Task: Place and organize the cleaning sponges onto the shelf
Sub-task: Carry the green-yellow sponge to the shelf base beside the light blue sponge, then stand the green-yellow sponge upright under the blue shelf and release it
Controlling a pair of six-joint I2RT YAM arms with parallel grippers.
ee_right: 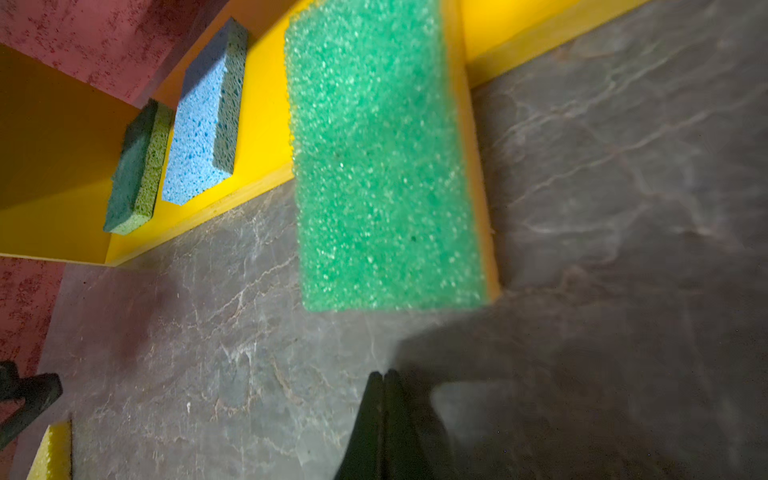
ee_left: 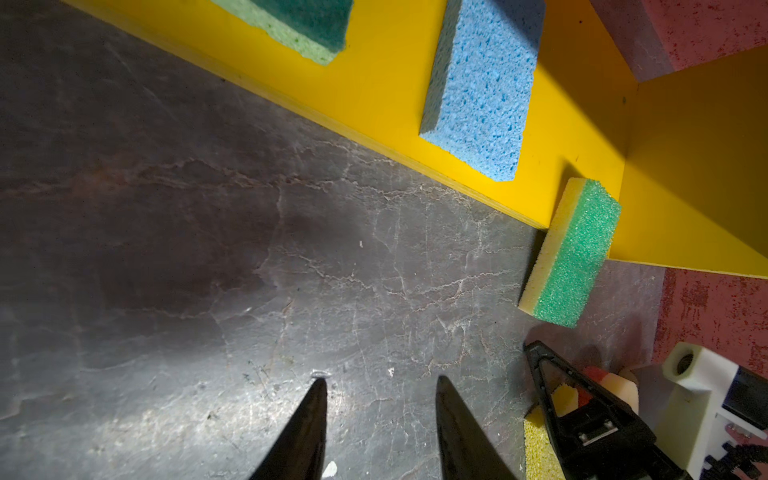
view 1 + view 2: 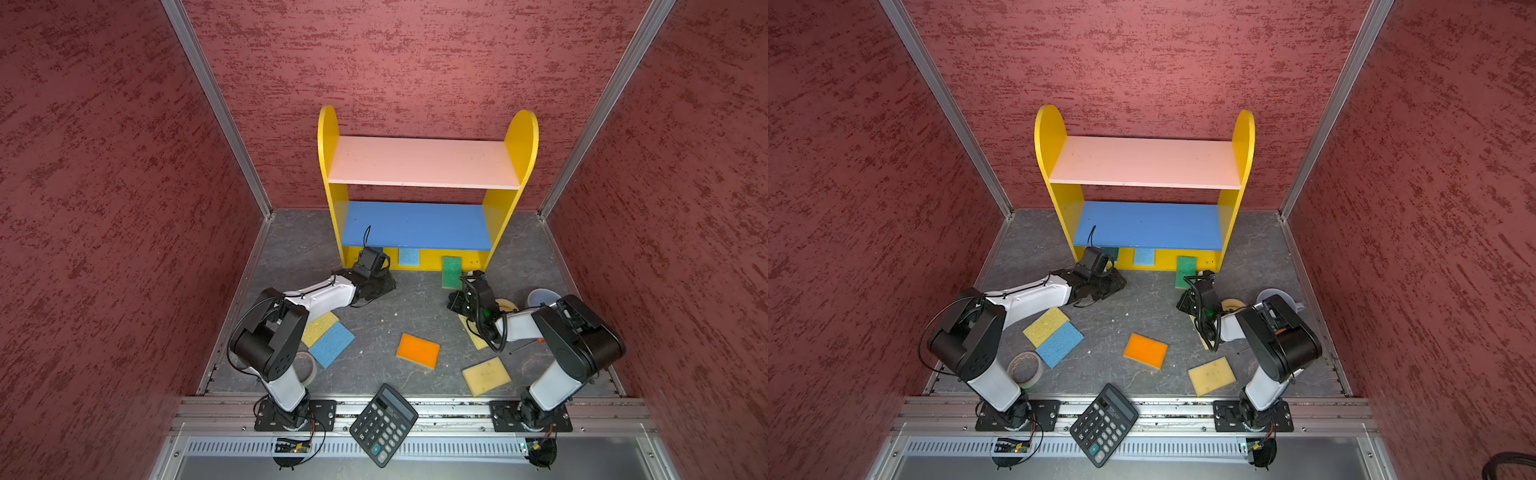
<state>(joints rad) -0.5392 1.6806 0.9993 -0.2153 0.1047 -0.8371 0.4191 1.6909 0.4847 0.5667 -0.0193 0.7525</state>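
The shelf [image 3: 424, 162] stands at the back. On its yellow bottom board lie a dark green sponge [image 3: 1111, 252] and a blue sponge [image 3: 409, 256]. A green-topped sponge [image 3: 451, 272] [image 1: 386, 166] rests half on that board's edge, half on the floor. My right gripper [image 1: 383, 374] [image 3: 454, 298] is shut and empty, just short of that sponge's near end. My left gripper [image 2: 380, 382] [image 3: 390, 284] hangs open over bare floor before the shelf's left part. Yellow [image 3: 319, 328], blue [image 3: 331, 344], orange [image 3: 418, 351] and pale yellow [image 3: 486, 376] sponges lie loose on the floor.
A black calculator [image 3: 383, 424] straddles the front rail. A tape roll [image 3: 1025, 368] sits beside the left arm's base. Under the right arm lie another yellow sponge [image 3: 473, 334] and a round cream object [image 3: 506, 305], with a pale cup [image 3: 542, 296] behind. Red walls close in.
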